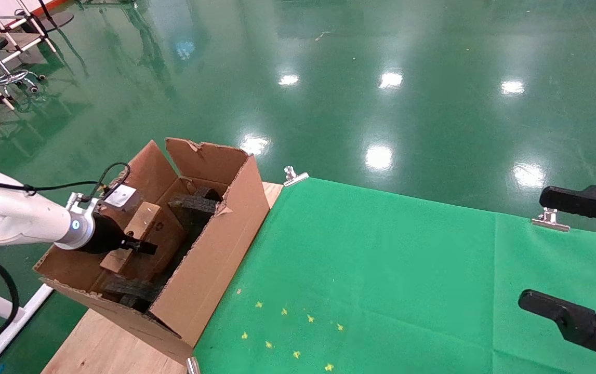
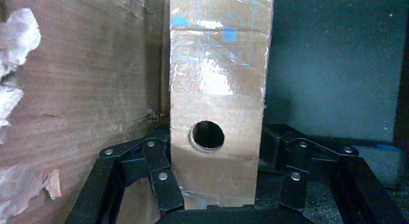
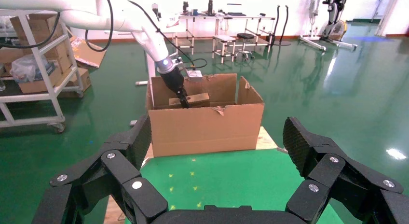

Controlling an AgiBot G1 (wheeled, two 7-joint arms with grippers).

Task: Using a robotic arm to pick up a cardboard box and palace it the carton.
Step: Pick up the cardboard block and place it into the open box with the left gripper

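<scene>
we see the left gripper (image 1: 139, 246) of the robotic arm (image 1: 22, 221) inside the carton (image 1: 209, 249), at 9 o'clock in the head view, clamped on the cardboard box (image 2: 217, 103), whose round hole (image 2: 207, 135) faces the wrist camera. black foam inserts (image 1: 194, 203) sit beside it. the right gripper (image 3: 217, 151) hangs wide open over the green cloth (image 1: 381, 270) at 3 o'clock.

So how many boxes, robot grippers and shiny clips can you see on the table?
Boxes: 2, the small box held inside the big carton.
Grippers: 2, the left gripper shut on the small box, and the right gripper open over the green cloth.
Clips: 3, two near the carton and one by the right gripper.
Total: 7.
</scene>
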